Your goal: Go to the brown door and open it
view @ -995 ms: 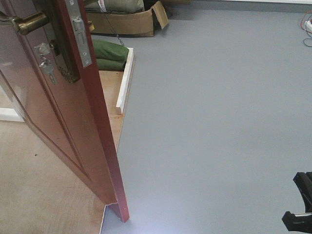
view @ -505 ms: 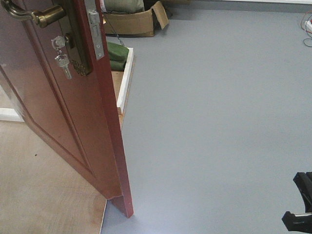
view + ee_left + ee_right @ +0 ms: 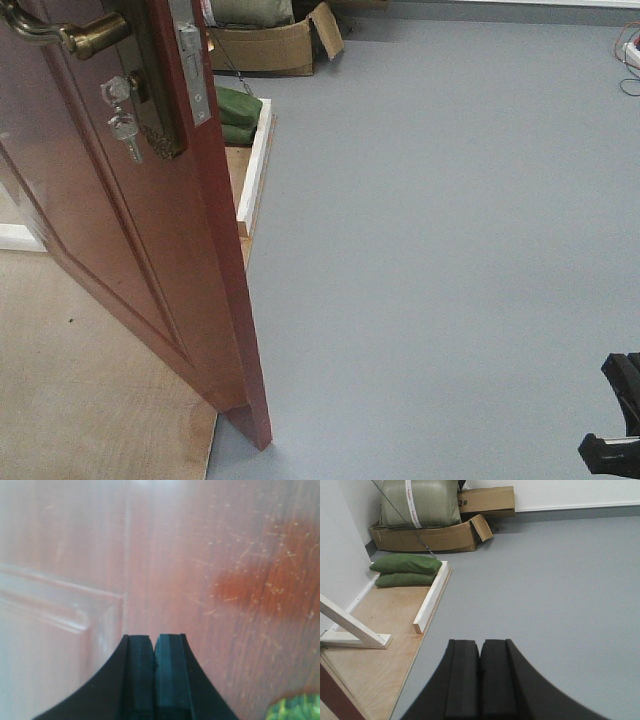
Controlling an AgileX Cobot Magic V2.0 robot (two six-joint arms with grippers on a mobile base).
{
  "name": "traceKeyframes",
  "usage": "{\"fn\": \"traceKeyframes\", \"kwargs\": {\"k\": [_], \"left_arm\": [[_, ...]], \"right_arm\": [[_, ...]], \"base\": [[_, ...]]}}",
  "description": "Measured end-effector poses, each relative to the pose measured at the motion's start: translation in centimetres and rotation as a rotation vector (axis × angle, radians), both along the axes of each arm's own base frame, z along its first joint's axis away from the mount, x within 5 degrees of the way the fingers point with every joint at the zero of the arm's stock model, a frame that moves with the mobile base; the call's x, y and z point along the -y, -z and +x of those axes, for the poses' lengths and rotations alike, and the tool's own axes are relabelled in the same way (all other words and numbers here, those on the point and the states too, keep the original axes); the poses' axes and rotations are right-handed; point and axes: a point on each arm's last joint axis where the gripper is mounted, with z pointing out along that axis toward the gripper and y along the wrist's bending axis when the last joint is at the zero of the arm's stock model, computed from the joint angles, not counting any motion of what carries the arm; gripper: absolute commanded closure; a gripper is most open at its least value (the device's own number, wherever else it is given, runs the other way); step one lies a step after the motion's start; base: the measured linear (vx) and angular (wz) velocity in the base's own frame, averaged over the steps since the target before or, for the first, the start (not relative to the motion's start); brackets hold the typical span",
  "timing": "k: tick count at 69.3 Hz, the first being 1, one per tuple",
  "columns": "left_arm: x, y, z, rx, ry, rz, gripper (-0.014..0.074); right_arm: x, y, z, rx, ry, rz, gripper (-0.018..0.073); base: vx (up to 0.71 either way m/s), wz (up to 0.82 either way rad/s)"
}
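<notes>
Over the grey floor (image 3: 450,250) we see the brown door (image 3: 150,230) barely swinging now, well open, with left gripper (image 3: 154,647) and right gripper (image 3: 480,650) pinched together.

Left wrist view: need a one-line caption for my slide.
Left gripper, jaws shut and empty, facing the glossy brown door at close range, raised panel moulding on the left.

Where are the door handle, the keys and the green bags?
Handle (image 3: 80,38): front view, brass lever.
Keys (image 3: 124,130): front view, hanging key.
Green bags (image 3: 406,564): right wrist view, top bag.
</notes>
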Motion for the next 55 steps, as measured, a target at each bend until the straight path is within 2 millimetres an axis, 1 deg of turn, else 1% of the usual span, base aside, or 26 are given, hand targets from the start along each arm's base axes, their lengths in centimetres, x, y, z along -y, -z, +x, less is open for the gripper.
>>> {"fn": "traceKeyframes", "kwargs": {"k": [25,36,55], "left_arm": [[0.00,0.00,0.00,0.000,0.000,0.000,0.0580],[-0.37,-0.41,-0.57,0.015,-0.026,-0.004,0.0580],[-0.14,-0.09,-0.11,0.003,-0.011,0.000,0.0580]], "right_arm": [[0.00,0.00,0.00,0.000,0.000,0.000,0.0559],[0.00,0.00,0.00,0.000,0.000,0.000,0.0559],[0.00,0.00,0.00,0.000,0.000,0.000,0.0559]], "base": [[0.08,-0.07],[0.13,-0.07],[0.13,-0.03]]}}
